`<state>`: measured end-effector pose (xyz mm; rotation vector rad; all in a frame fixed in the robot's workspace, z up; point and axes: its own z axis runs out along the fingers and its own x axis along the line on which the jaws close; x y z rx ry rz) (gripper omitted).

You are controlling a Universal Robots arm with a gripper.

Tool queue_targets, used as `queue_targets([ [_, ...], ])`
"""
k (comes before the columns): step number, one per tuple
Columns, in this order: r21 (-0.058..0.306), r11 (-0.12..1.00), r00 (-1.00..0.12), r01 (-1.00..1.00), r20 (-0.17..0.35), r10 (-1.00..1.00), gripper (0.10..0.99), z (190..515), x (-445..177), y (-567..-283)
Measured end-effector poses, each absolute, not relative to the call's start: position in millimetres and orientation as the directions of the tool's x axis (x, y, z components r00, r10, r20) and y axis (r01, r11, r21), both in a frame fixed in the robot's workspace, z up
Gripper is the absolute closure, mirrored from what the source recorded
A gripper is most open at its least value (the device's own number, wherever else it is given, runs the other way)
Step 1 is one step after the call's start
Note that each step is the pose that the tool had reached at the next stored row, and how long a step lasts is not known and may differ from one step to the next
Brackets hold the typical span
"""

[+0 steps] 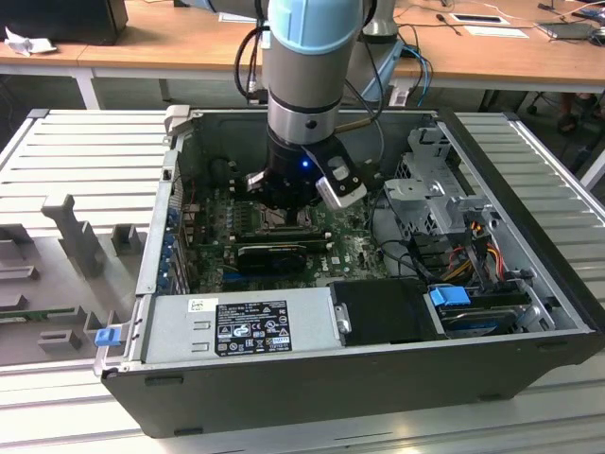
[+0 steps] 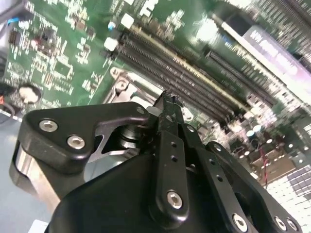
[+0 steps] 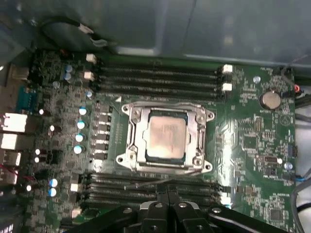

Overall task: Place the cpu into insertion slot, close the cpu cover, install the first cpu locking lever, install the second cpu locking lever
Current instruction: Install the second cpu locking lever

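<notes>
Already the cpu (image 3: 166, 138) sits in the insertion slot (image 3: 127, 156) (cover down); gripper (image 3: 167, 194) clenched, holding nothing.

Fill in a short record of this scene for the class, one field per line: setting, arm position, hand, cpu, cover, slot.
setting: open computer case lying on a ribbed metal table
arm position: reaching down into the case above the motherboard
hand: hand shut, holding nothing, beside the socket
cpu: cpu lying flat in the insertion slot
cover: cpu cover down around the chip
slot: between rows of memory slots
</notes>
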<state>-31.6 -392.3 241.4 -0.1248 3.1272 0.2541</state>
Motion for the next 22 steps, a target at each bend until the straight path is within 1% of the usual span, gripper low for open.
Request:
queue_targets([
  [7,0.197,0.977,-0.997,-0.080,-0.011,-0.080,0.980,238,-49,-394],
  [18,0.199,0.976,-0.996,-0.084,-0.011,-0.083,0.980,217,-66,-394],
  [22,0.204,0.975,-0.996,-0.084,-0.011,-0.083,0.980,217,-68,-394],
])
